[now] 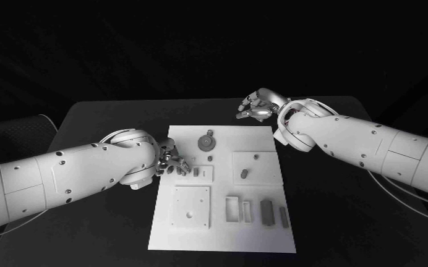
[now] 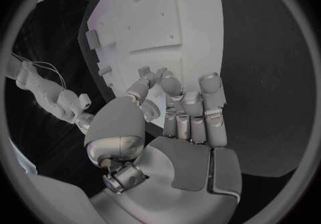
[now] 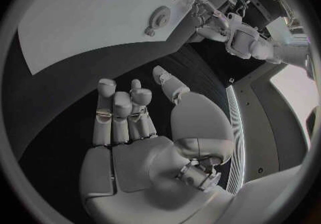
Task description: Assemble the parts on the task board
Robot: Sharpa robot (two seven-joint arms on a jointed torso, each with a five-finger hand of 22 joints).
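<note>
The white task board (image 1: pixel 223 236) lies in the middle of the black table. Grey parts sit on it: a gear (image 1: pixel 207 141) near the far edge, a small block (image 1: pixel 242 172) on a raised square, and two bars (image 1: pixel 266 211) near the front right. My left hand (image 1: pixel 174 161) hovers at the board's left edge, fingers loosely bent beside a small upright part (image 1: pixel 195 171). In the left wrist view its fingers (image 2: pixel 194 106) hold nothing. My right hand (image 1: pixel 256 106) is just past the board's far edge, over the table, with its palm (image 3: pixel 134 149) empty.
A rectangular frame (image 1: pixel 232 209) and a flat plate with holes (image 1: pixel 192 206) lie on the board's near half. Black table surrounds the board on all sides. In the right wrist view, the gear (image 3: pixel 159 18) and my left arm (image 3: pixel 234 34) show.
</note>
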